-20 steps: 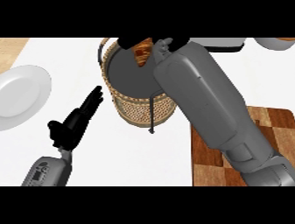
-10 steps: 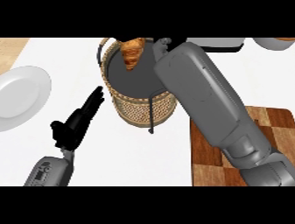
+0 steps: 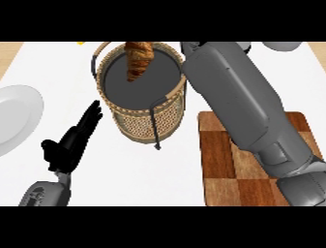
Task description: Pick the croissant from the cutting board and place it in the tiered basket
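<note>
Golden ridged croissant [image 3: 139,60] inside round woven tiered basket [image 3: 144,104], checkered wooden cutting board [image 3: 241,164]

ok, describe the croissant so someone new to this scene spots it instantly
Find the tall woven tiered basket standing at the middle of the white counter, left of the wooden cutting board. On its dark top tray lies the croissant, the only golden-brown, ridged, tapered thing there.

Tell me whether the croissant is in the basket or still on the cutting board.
In. The croissant lies on the tiered basket's dark top tray; the cutting board shows none.
</note>
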